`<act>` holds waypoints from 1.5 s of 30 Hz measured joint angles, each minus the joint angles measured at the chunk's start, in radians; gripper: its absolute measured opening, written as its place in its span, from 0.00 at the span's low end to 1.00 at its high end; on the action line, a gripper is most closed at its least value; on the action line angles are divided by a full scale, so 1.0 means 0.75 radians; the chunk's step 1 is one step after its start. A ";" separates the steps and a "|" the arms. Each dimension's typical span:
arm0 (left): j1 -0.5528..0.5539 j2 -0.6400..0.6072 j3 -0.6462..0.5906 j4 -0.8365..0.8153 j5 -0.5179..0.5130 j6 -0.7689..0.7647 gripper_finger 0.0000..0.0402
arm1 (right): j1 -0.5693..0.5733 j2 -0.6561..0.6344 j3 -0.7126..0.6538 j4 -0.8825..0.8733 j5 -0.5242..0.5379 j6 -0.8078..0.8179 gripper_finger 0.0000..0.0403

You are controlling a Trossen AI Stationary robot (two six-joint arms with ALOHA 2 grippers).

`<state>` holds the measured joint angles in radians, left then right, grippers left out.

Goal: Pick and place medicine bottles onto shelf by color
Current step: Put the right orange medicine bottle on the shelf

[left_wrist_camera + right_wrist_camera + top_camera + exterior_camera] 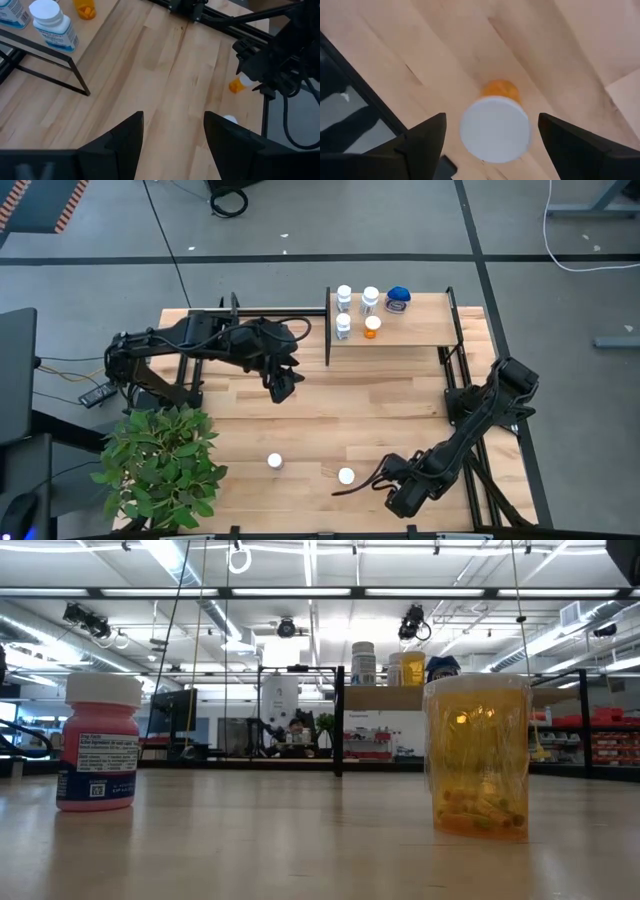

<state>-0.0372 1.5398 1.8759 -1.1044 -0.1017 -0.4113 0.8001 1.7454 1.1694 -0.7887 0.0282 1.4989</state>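
Orange bottle (496, 120), white-capped, upright on the table (330, 405) directly beneath the right end effector (408, 498), whose fingers stand apart either side, placed for a top grasp. Left end effector (281, 386), fingers apart, empty, waits mid-table. Pink bottle (97, 743): label unreadable; five bottles on shelf (425, 330).

Eight medicine bottles (343, 298): five on one shelf (425, 330), three on the tabletop (320, 420). Two robot arms (190, 340). One plant (160, 465).
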 joint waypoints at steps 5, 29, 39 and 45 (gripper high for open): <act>0.000 0.000 0.000 -0.003 0.000 -0.005 0.54 | 0.002 0.029 0.000 0.004 -0.030 0.015 0.80; 0.001 0.000 0.000 -0.002 0.000 0.004 0.54 | -0.005 0.027 0.082 -0.087 -0.098 0.009 0.55; 0.001 0.000 0.000 -0.001 0.000 0.015 0.54 | -0.124 0.026 0.362 -0.514 0.009 -0.209 0.57; 0.001 0.000 0.000 -0.002 0.000 0.021 0.54 | -0.281 0.026 0.601 -0.793 0.115 -0.366 0.57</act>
<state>-0.0364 1.5398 1.8759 -1.1056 -0.1017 -0.3959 0.5897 1.7653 1.6202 -1.3834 0.1143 1.2246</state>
